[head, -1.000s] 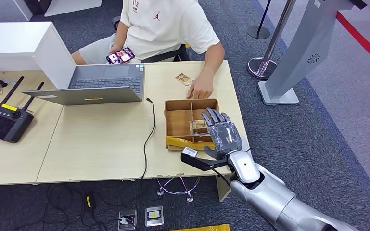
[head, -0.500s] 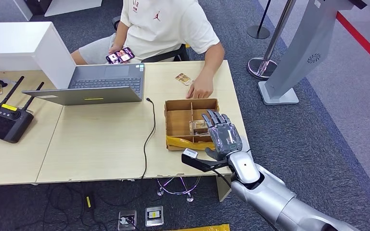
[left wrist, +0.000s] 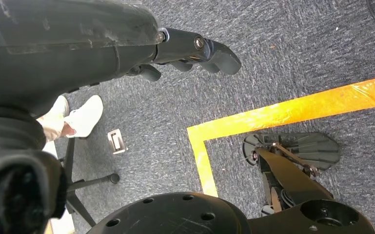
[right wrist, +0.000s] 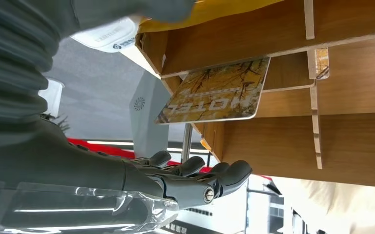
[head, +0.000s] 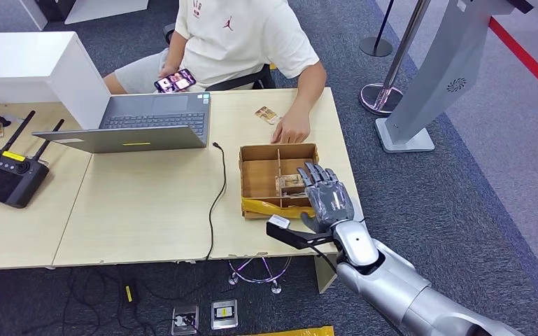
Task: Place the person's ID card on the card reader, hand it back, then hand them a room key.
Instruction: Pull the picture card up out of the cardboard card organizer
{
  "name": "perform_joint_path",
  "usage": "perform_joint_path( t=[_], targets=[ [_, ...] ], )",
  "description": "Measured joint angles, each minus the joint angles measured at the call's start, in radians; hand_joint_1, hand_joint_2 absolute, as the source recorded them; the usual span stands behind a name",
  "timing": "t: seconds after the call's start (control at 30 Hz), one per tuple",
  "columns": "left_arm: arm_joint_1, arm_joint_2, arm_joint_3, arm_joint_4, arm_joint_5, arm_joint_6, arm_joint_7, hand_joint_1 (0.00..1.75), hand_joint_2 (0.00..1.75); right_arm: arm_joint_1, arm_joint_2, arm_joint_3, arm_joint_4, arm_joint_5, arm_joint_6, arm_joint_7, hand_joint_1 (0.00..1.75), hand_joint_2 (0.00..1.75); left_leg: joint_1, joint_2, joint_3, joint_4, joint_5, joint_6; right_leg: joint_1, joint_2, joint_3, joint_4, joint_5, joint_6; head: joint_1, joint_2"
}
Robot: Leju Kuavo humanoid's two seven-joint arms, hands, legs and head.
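A divided wooden box (head: 266, 175) stands on the table's right part, and a hotel room key card (head: 289, 184) leans in one of its compartments. The right wrist view shows that same key card (right wrist: 214, 92) propped against a partition. My right hand (head: 327, 198) hovers over the box's right side, just beside the card, fingers (right wrist: 200, 180) stretched and apart, holding nothing. A small card (head: 266, 113) lies on the table by the person's resting hand (head: 292, 130). My left hand (left wrist: 190, 48) hangs above the carpet, holding nothing.
A person in a white shirt sits across the table holding a phone (head: 175, 80). An open laptop (head: 140, 122), a black cable (head: 217, 189) and a black remote controller (head: 7, 175) lie to the left. A stanchion (head: 385, 91) and a grey kiosk (head: 448, 77) stand on the right.
My right hand has sunk a little over the box's right side. The person's hand and the cards have stayed put.
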Motion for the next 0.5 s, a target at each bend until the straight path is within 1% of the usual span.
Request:
perform_joint_path(
  t=[0.03,0.5],
  targets=[
    [0.000,0.000,0.000,0.000,0.000,0.000,0.000,0.00,0.00,-0.001,0.000,0.001,0.005,-0.011,0.001,-0.001,1.75,1.75,0.000,0.000,0.000,0.000,0.000,0.000,0.000,0.000,0.000,0.000,0.000,0.000,0.000,0.000],
    [-0.001,0.000,-0.002,0.002,0.000,0.000,0.000,0.00,0.00,-0.020,0.000,0.014,0.025,-0.056,0.005,-0.004,1.75,1.75,0.000,0.000,0.000,0.000,0.000,0.000,0.000,0.000,0.000,0.000,0.000,0.000,0.000,0.000]
  ],
)
